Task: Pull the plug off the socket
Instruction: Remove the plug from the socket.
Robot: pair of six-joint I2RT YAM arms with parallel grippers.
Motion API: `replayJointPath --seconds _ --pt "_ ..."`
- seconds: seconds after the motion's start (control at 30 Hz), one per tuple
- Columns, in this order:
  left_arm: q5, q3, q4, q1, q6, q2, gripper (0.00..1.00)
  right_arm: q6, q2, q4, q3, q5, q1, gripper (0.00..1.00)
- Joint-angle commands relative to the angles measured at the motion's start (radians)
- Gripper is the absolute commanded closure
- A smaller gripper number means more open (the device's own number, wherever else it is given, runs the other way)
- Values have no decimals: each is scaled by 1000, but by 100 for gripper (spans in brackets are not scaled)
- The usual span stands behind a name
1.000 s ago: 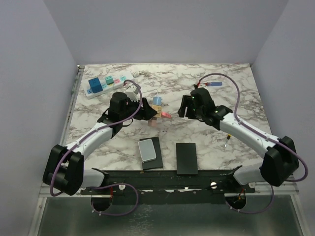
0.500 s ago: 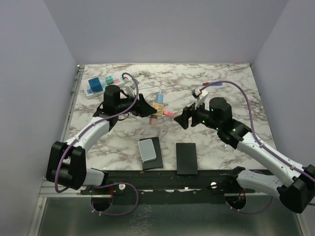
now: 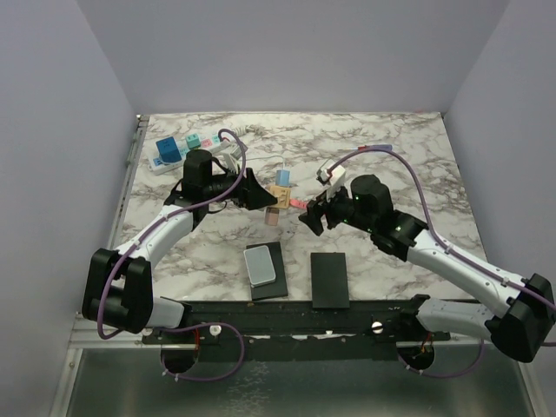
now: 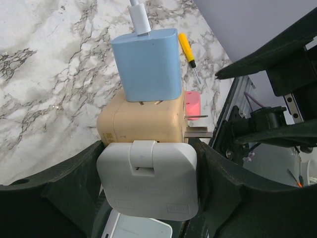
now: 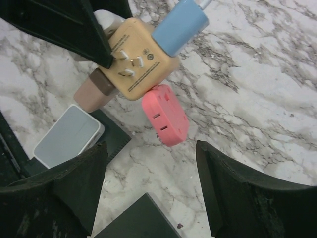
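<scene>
Left pincer (image 4: 148, 148) is clamped on a white plug (image 4: 148, 181), fingers pressed to both its sides. The white plug sits in a tan cube adapter (image 4: 141, 124). The adapter also carries a pink plug on the opposite face, a blue plug (image 4: 146, 64) with a white cord on one side and a brownish plug (image 5: 94, 91) on another. Right pincer (image 5: 151, 148) is spread wide with nothing held, the pink plug just ahead of it, roughly in line with the gap and touching neither finger. The socket (image 3: 182, 148), a long white power strip with pastel faces, lies flat at the bench's (image 3: 400, 174) far-left corner, well apart from both pincers. A yellow screwdriver (image 4: 187, 47) lies on the marble. A grey block (image 3: 260, 265) rests on a black pad near the arm bases.
</scene>
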Motion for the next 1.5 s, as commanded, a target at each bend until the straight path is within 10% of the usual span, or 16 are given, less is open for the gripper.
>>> replayJointPath --seconds 0.0,1.03,1.47 --pt "77 42 49 1 16 2 100 -73 48 4 53 79 9 22" --pt "124 47 48 1 9 18 100 -118 195 -28 111 126 71 45" --pt "107 31 96 1 -49 41 100 -47 177 57 76 81 82 97"
